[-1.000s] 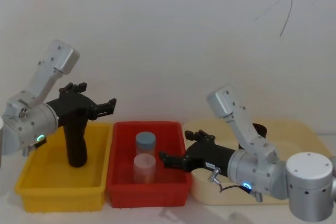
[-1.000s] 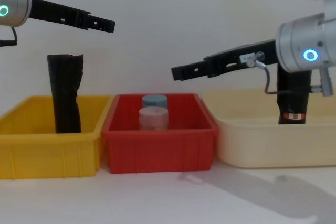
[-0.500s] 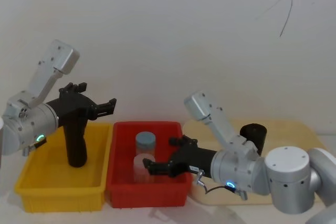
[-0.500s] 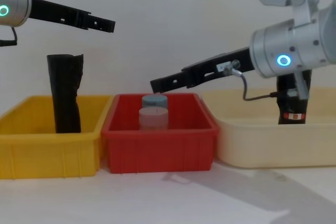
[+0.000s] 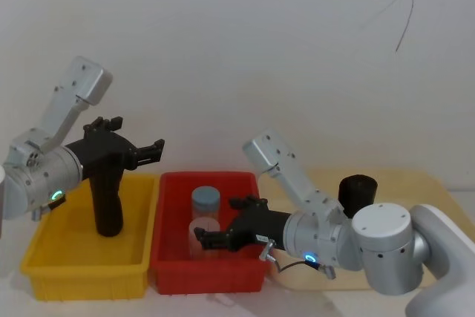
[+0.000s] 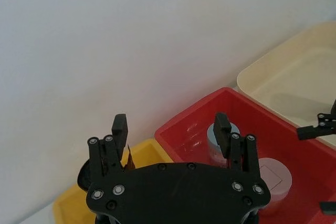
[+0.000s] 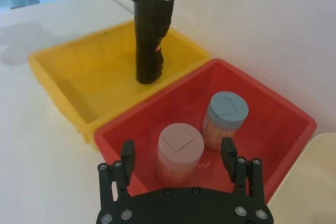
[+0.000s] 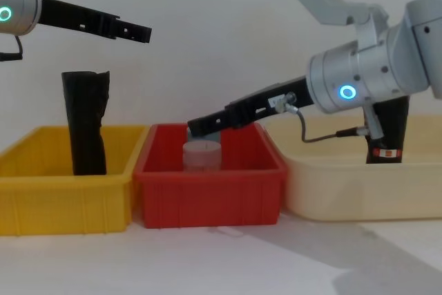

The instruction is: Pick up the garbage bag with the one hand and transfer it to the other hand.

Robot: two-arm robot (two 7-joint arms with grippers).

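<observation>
White wall backs three bins; the garbage bag stands upright in the cream bin and looks like a light, smooth, slightly yielding roll, best pinched across its middle. The left gripper hangs spread and empty above the yellow bin, the right gripper likewise over the red bin. Chest view shows the bag's label band, whereas head view gives its top.

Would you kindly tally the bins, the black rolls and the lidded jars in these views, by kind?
Bins: 3 — yellow bin, red bin, cream bin.
Black rolls: 2 — plain roll, garbage bag.
Lidded jars: 2 — blue-lidded jar, pink-lidded jar.
Total: 7
</observation>
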